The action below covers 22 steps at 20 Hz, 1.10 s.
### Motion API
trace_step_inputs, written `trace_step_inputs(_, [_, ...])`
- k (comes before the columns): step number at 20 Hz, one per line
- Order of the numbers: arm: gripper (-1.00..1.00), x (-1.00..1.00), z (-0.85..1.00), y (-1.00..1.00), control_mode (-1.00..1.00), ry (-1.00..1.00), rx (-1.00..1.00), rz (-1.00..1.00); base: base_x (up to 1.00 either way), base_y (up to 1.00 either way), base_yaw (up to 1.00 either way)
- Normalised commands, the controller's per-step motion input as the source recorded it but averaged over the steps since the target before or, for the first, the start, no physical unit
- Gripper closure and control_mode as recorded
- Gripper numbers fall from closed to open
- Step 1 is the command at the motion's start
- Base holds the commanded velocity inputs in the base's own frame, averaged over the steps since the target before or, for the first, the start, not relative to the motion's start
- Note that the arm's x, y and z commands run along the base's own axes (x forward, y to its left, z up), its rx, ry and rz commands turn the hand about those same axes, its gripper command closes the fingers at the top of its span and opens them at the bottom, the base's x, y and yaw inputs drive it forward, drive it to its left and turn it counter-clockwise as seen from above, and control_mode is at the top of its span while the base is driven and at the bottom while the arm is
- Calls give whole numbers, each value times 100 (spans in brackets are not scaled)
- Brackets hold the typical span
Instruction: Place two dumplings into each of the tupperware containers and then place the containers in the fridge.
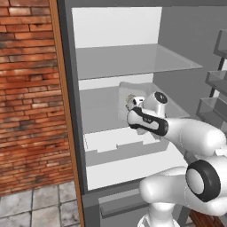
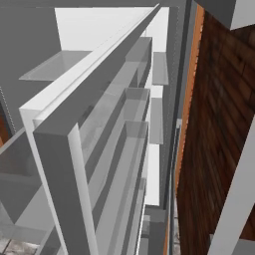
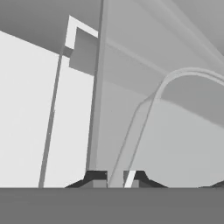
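1. The pincer [image 3: 116, 178] is nearly closed. Its two dark tips sit on either side of the thin rim of a tupperware container [image 3: 183, 72], so I read this as a pinch on that rim. How firm the pinch is, I cannot tell.
2. The container [image 1: 126, 91] is inside the open fridge [image 1: 71, 133], over the middle glass shelf [image 1: 97, 111] and towards its right side. At least one dumpling [image 1: 131, 102] shows pale through the plastic just beside the hand. I cannot make out how many there are.
3. Risk: the container looks tipped rather than flat, and I cannot confirm its base rests on the shelf. If I let go with a gap underneath, it drops or rocks, and the dumplings may slide out over the low wall.
4. Risk: a grip on a thin, see-through rim is weak. Any sideways pull lets the wall twist out from between the tips.
5. Risk: on the way out, the wrist could catch the rim and drag the container towards the shelf's front edge, above the white drawer [image 1: 115, 142].
6. Risk: headroom is tight under the upper shelf [image 1: 133, 60]. Lifting straight up could knock the hand against it.
7. Risk: the door racks [image 1: 217, 80] stand near the forearm on the right, so a wide swing back could clip them.
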Motion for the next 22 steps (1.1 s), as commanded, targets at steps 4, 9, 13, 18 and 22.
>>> trace_step_inputs(4, [100,32,-4,0,-100,-2,0,0,0,0,0])
trace_step_inputs(9, [100,21,-13,0,-100,-2,0,7,0,0,0])
trace_step_inputs(13, [100,10,-16,0,-100,0,0,0,0,0,0])
trace_step_inputs(18, [100,4,-6,0,-100,0,0,0,0,0,0])
trace_step_inputs(22, [-100,0,0,0,-100,0,0,0,0,0,0])
